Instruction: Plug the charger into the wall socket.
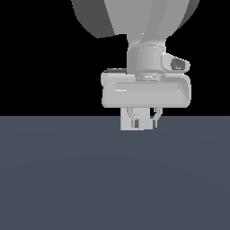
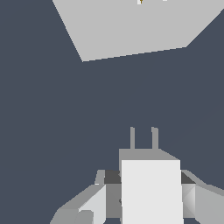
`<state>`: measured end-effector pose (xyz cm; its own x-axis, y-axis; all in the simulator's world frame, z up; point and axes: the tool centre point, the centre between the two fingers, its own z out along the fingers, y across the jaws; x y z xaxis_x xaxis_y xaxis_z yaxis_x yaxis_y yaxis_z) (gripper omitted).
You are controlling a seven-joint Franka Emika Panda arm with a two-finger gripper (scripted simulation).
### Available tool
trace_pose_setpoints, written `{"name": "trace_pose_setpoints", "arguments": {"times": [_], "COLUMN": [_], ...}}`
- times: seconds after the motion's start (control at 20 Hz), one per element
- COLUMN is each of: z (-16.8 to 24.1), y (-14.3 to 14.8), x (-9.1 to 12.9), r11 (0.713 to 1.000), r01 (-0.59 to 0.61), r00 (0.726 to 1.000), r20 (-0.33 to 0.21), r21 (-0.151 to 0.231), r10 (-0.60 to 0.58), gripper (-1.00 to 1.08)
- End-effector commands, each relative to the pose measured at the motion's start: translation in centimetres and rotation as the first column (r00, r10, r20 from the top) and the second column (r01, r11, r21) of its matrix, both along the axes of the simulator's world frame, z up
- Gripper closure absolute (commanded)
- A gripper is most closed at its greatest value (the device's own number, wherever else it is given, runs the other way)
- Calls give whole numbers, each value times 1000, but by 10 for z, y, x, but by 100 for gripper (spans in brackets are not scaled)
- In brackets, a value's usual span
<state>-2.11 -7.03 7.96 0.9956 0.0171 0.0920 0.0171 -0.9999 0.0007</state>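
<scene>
Gripper (image 2: 151, 199): I see it clenched on the charger (image 2: 151, 188), a finger (image 2: 94, 203) on either side.
Prongs (image 2: 143, 138): facing the wall socket (image 2: 131, 30), a gap between.
Done: charger gripped, roughly aimed.
Left: I judge closing the gap and inserting.

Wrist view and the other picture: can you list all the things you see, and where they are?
charger: one, off-white block with two prongs, held between the tool's fingers, prongs pointing toward the wall socket.
wall socket: one, off-white plate, ahead of the charger with a gap between; a yellowish hole at the picture's edge.
floor: one, dark blue-grey, below everything.
arm: one, light grey, reaching down from above.
tool: one, grey, shut on the charger.
</scene>
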Motion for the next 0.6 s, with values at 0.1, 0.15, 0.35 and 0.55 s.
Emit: {"name": "trace_pose_setpoints", "arguments": {"times": [0.1, 0.15, 0.35, 0.55], "z": [10, 12, 17, 20], "y": [-7, -8, -11, -12], "x": [16, 19, 29, 34], "r11": [997, 996, 992, 990], "r01": [-72, -84, -124, -144], "r00": [997, 996, 992, 990], "r20": [-1, -1, -1, -2], "r21": [1, 1, 1, 1], "r10": [72, 84, 124, 144], "gripper": [108, 108, 108, 108]}}
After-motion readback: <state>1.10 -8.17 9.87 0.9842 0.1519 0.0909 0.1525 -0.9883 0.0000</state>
